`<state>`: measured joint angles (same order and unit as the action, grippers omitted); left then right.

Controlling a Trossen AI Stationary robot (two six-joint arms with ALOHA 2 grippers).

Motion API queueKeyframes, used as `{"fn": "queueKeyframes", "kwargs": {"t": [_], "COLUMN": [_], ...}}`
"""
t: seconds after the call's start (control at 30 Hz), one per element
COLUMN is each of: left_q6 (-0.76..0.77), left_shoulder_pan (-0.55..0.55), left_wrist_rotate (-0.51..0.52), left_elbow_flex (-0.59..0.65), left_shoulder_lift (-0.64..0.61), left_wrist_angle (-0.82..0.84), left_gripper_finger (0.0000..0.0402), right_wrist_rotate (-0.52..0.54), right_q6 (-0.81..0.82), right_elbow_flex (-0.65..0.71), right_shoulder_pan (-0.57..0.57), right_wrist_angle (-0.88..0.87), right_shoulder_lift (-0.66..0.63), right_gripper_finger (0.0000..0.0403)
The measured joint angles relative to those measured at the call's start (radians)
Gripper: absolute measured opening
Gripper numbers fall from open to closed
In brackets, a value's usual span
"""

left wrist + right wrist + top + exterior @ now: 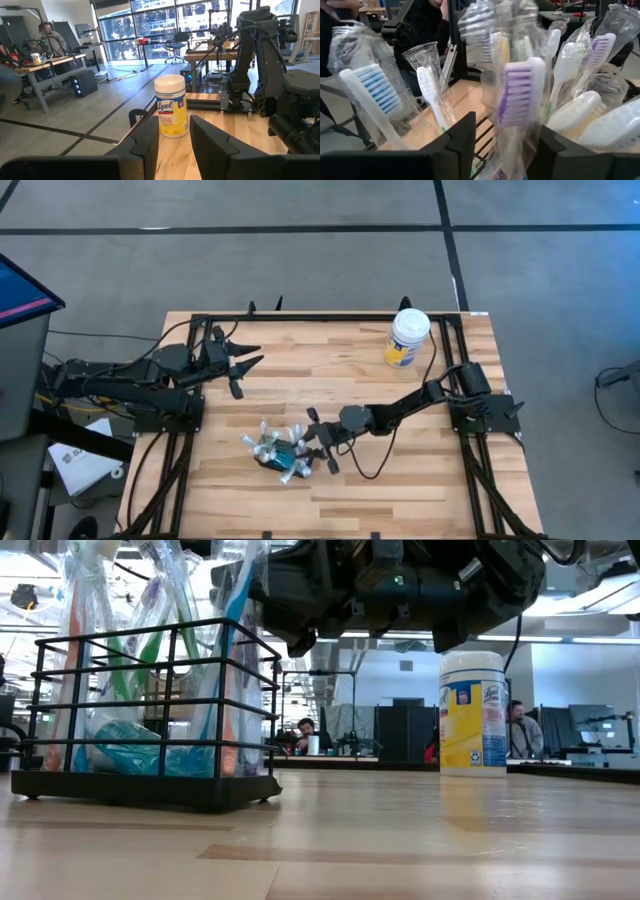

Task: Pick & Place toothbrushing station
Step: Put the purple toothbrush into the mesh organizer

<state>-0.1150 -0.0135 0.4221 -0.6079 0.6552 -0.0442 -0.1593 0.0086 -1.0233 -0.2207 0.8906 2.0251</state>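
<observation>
The right pincer [318, 452] stands parted against the toothbrushing station [278, 453] (wrapped brushes inside); the left pincer [243, 362] waits parted above the desk [400, 490].

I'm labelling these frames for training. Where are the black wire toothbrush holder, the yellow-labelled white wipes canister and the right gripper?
Black wire toothbrush holder [150, 790]: low view, on its flat base.
Yellow-labelled white wipes canister [171, 107]: left wrist view, on its yellow label.
Right gripper [318, 448]: high view, midway between its fingertips.
</observation>
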Motion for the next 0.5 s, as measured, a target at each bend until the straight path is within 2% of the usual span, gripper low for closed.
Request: {"fn": "queueKeyframes", "kwargs": {"t": [0.23,0.5], "left_q6": [0.000,0.000], "left_shoulder_pan": [0.000,0.000], "left_wrist_rotate": [0.000,0.000], "left_elbow_flex": [0.000,0.000], "left_shoulder_lift": [0.000,0.000], "left_wrist_angle": [0.000,0.000], "left_gripper_finger": [0.0104,0.0104], "right_wrist_rotate": [0.000,0.002], "right_q6": [0.003,-0.009], "right_elbow_flex": [0.000,0.001], "right_shoulder_pan": [0.000,0.013], "right_wrist_angle": [-0.070,-0.244], "right_shoulder_lift": [-0.035,-0.144], "right_gripper_finger": [0.0152,0.0170]}}
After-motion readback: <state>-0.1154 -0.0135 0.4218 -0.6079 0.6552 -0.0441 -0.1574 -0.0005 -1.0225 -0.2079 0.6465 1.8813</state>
